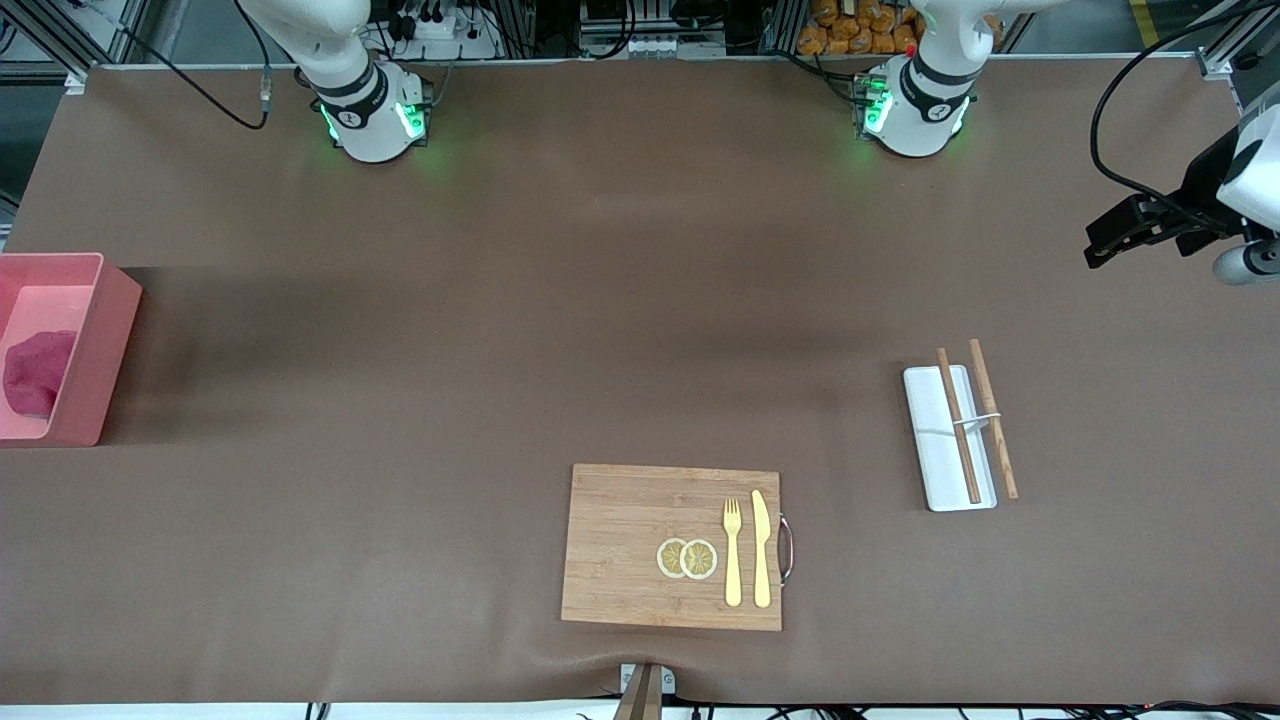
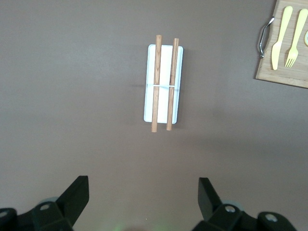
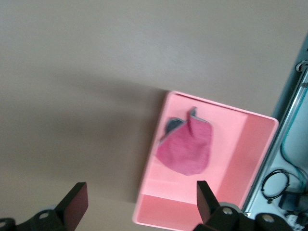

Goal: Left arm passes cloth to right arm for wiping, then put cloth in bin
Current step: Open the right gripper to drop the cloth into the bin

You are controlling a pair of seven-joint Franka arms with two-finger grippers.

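The crimson cloth (image 1: 40, 372) lies crumpled inside the pink bin (image 1: 95, 345) at the right arm's end of the table. In the right wrist view the cloth (image 3: 187, 147) shows a grey edge and rests on the bin's floor (image 3: 250, 139). My right gripper (image 3: 139, 197) is open and empty, high over the bin's edge and the table beside it; it is out of the front view. My left gripper (image 1: 1105, 245) hangs high at the left arm's end of the table, open and empty (image 2: 143, 192).
A white tray (image 1: 945, 470) with two wooden sticks (image 1: 958, 425) lies toward the left arm's end; it also shows in the left wrist view (image 2: 163, 84). A wooden board (image 1: 620, 545) with fork, knife and lemon slices lies near the front camera.
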